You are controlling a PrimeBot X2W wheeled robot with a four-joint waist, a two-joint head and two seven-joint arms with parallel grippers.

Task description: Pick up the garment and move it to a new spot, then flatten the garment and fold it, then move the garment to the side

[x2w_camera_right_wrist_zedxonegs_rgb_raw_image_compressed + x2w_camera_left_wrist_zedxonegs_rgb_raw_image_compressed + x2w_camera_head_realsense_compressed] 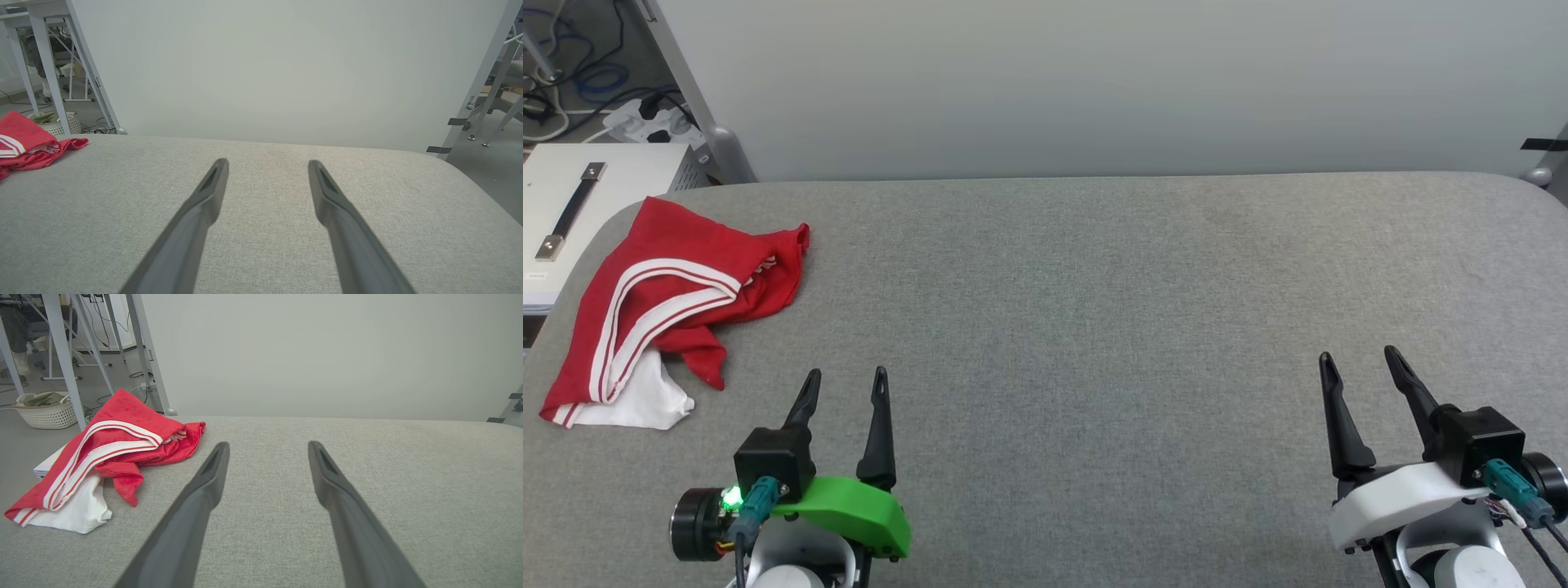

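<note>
The garment (678, 302) is a red shirt with white sleeves and red-and-white striped trim, crumpled in a heap at the far left of the grey padded table (1094, 310). One white sleeve sticks out at its near end. My left gripper (845, 377) stands open at the lower left, a short way to the right of the garment and apart from it. In the left wrist view the garment (110, 457) lies to the left of the open left gripper (267, 447). My right gripper (1356, 356) is open at the lower right, empty. The right wrist view has the garment (28, 147) at its far left edge, well away from the right gripper (267, 163).
A pale wall (1094, 82) runs behind the table. A white box with a black handle (572, 208) sits off the table's left corner, with cables and a power strip (645, 122) on the floor. A white basket (45, 410) and metal frame legs (61, 355) stand beyond.
</note>
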